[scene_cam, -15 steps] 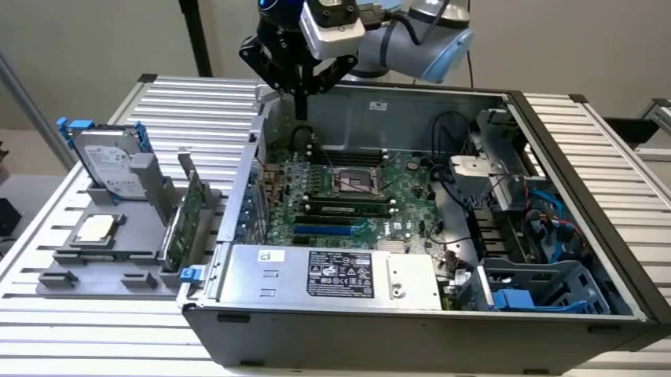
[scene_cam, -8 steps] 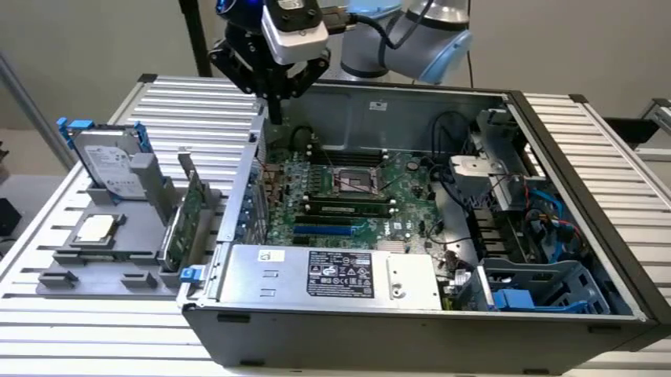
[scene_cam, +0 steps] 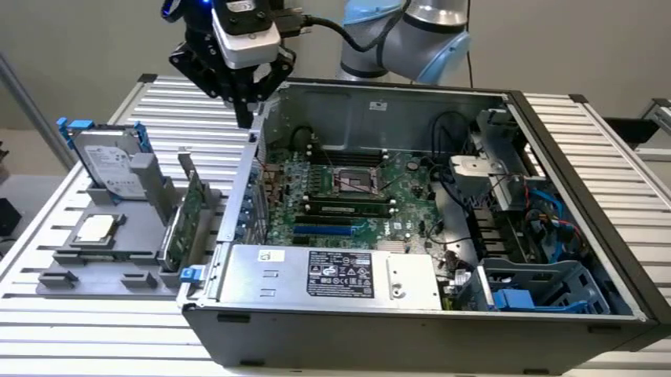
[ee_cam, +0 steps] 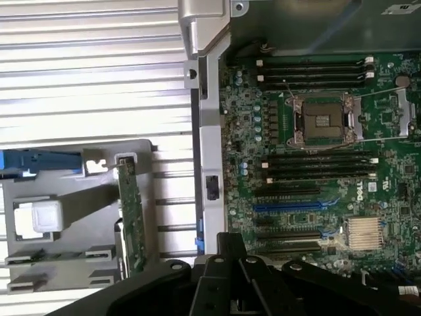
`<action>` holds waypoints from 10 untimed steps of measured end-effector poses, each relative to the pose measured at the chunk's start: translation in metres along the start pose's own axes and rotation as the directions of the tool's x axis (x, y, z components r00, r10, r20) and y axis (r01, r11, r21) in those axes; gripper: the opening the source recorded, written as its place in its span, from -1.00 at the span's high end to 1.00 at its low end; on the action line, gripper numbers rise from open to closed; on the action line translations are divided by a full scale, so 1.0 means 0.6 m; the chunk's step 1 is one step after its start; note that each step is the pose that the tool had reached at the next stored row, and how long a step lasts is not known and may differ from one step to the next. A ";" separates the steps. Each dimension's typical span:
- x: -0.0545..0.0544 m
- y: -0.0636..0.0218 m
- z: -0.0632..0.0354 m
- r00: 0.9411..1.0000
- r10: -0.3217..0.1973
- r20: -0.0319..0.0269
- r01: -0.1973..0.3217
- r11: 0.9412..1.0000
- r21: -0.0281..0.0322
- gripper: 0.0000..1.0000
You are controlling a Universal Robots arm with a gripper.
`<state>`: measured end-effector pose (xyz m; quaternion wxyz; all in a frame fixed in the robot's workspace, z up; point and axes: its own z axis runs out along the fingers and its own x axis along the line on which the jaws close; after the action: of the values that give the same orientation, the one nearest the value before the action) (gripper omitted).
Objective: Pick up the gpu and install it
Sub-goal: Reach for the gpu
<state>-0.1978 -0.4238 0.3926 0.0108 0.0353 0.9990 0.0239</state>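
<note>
1. Black gripper, clenched on nothing, hangs over the top edge of the case side wall, above the motherboard inside.
2. Just outside that case wall the gpu stands on edge in a grey holder, untouched.
3. Grasping it likely goes best with the pincer spread across the thin board, centred on its upper edge, then lifted straight up, clear of the hard drive farther from the case.
4. Writing: a "DELL" logo on the motherboard. The power supply label at the case front is unreadable.
</note>
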 end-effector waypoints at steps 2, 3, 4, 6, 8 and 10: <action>0.015 -0.005 0.000 1.000 0.000 0.001 0.000 1.000 0.000 1.00; 0.022 -0.007 -0.001 1.000 0.000 0.001 0.000 1.000 0.000 1.00; 0.030 -0.010 -0.001 1.000 0.000 0.001 0.000 1.000 0.000 1.00; 0.045 -0.015 -0.002 1.000 0.000 0.001 0.000 1.000 0.001 1.00; 0.057 -0.021 -0.002 1.000 0.000 0.001 0.000 1.000 0.001 1.00; 0.067 -0.026 -0.002 1.000 0.000 0.001 0.000 1.000 0.001 1.00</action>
<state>-0.2389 -0.4366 0.3922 0.0114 0.0353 0.9990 0.0234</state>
